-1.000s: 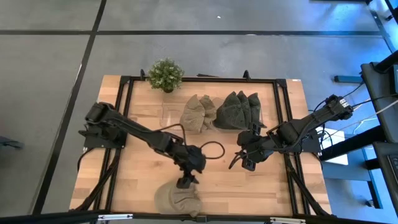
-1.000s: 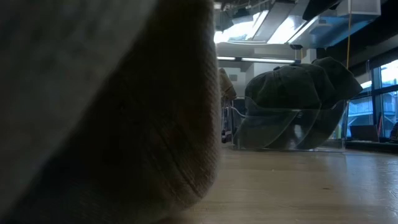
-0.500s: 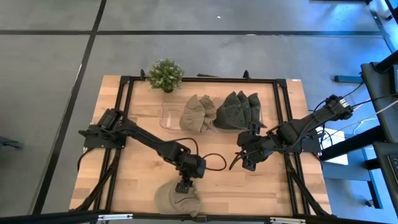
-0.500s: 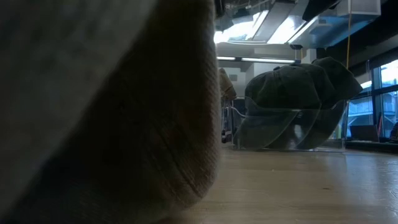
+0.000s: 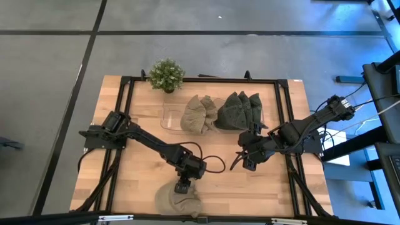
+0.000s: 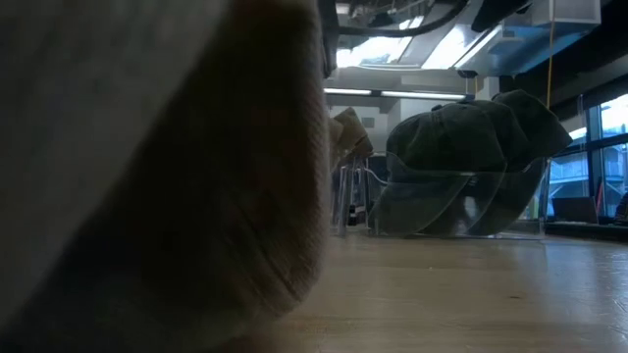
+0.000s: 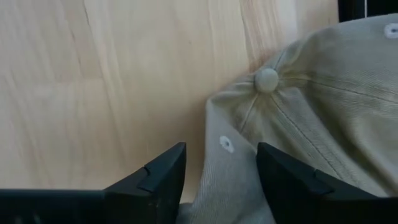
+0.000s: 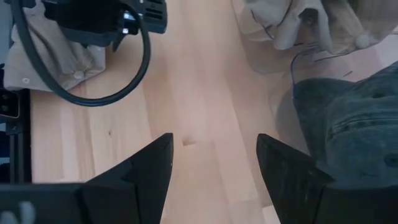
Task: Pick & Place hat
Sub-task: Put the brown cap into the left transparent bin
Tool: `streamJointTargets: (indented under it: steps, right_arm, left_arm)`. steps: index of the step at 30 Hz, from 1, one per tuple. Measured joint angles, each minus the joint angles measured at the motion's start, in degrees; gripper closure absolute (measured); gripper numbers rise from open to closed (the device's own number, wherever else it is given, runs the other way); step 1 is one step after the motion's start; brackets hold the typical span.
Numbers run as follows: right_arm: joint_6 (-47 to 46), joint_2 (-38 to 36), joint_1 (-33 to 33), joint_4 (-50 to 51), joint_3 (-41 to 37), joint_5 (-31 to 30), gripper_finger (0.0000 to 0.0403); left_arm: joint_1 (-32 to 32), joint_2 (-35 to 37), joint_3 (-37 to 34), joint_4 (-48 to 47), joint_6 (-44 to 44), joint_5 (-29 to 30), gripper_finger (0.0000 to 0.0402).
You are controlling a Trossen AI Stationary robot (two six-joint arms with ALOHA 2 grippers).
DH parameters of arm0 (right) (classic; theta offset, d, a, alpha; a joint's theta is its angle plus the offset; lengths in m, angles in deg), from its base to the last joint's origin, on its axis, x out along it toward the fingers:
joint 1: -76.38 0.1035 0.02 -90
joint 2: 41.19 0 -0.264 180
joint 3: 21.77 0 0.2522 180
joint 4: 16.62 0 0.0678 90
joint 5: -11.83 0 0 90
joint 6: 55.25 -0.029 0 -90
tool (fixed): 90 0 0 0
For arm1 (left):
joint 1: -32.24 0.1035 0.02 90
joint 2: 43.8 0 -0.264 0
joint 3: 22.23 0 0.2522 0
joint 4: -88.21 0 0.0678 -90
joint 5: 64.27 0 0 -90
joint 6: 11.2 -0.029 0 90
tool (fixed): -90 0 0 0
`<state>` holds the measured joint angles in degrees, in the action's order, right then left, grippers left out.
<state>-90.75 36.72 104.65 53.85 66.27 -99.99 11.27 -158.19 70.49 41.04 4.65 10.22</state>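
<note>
Left tool (image 5: 183, 186), fingers parted, straddles a crumpled beige cotton cap (image 7: 311, 118) with crown button on the wooden tabletop (image 5: 140, 178); right tool (image 5: 245, 160) waits open

The bench (image 5: 144, 159) is pale wood in a black metal frame, standing on a grey concrete floor (image 5: 50, 62) crossed by dark seam lines. A small potted plant (image 5: 166, 75) sits at its far edge. Beyond the bench, bright ceiling light panels (image 6: 412, 44) glow overhead, and tall windows (image 6: 599, 167) on the right let in bluish daylight. A dark metal stand (image 5: 381, 81) stands beside the bench's right side.
</note>
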Motion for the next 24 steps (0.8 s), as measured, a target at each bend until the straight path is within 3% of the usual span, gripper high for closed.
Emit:
streamJointTargets:
  steps: [6, 15, 24]
  right_arm:
    - [0.2, 0.02, -0.02, 0.07, 0.0, -0.66, 0.0171]
    - [0.17, 0.02, -0.02, 0.09, 0.0, -0.68, 0.0171]
    - [0.17, 0.02, -0.04, 0.11, 0.02, -1.11, 0.0171]
  left_arm:
    - [-0.09, 0.0, 0.0, -0.04, -0.12, -0.38, 0.0265]
    - [0.23, 0.99, -0.02, -2.05, -0.08, -7.88, 0.0391]
    - [0.56, 9.51, -0.04, -6.26, -0.09, -2.81, 0.0397]
